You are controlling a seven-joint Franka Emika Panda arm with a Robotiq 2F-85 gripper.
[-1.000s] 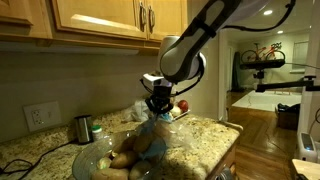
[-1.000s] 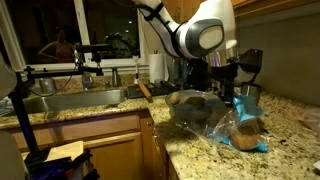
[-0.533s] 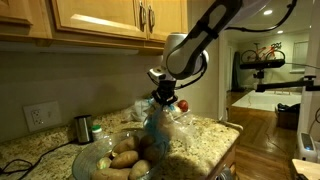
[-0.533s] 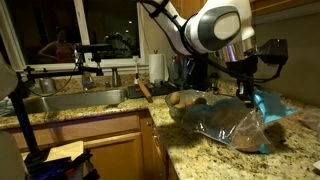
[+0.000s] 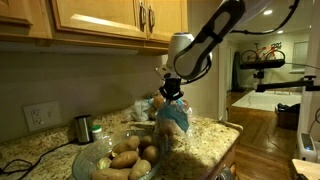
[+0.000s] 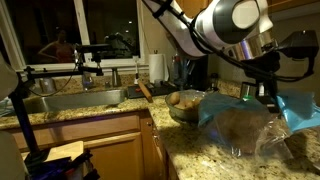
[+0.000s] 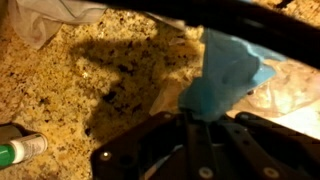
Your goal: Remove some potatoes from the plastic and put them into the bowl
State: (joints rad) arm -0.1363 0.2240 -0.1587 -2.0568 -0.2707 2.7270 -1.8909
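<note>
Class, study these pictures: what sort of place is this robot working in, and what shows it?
Most likely a home kitchen: wooden wall cabinets hang above a speckled granite countertop, and in an exterior view a sink sits below a dark window.

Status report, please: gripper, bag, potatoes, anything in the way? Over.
Gripper shut on bag, at its blue top. Several potatoes in bowl. Cup beside bowl, apart.

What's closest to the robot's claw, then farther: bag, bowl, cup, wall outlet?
In an exterior view:
1. Plastic bag, held in the gripper.
2. Bowl, on the counter below.
3. Metal cup, farther along the counter.
4. Outlet, farthest, past the cup.
</note>
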